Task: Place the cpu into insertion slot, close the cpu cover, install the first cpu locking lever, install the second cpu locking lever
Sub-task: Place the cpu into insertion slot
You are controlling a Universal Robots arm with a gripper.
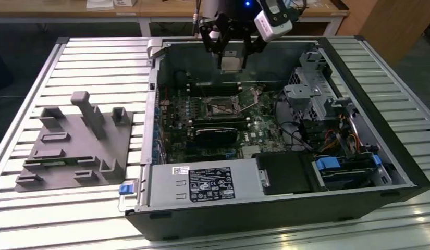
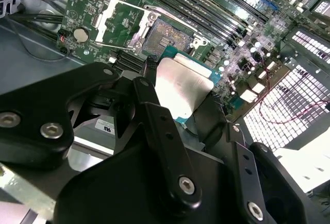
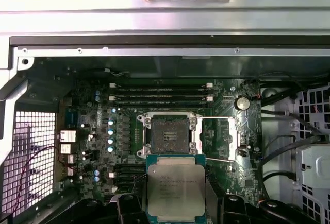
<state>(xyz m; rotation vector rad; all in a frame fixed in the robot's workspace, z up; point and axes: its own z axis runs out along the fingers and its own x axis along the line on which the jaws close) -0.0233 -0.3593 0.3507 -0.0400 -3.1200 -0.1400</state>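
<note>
The gripper point(image 1: 232, 53) has the cpu point(image 3: 176, 190) pinched by two opposite edges, closed down to just the chip's width, silver top showing in both wrist views. It hangs well above the socket point(image 3: 167, 135), touching nothing. In the exterior view the chip is up and beyond the socket, toward the far wall of the case point(image 1: 200, 44). Its edges look roughly square with the socket, I'd say. The cover point(image 3: 228, 137) is flipped open just beside the socket, which is bare.
</note>
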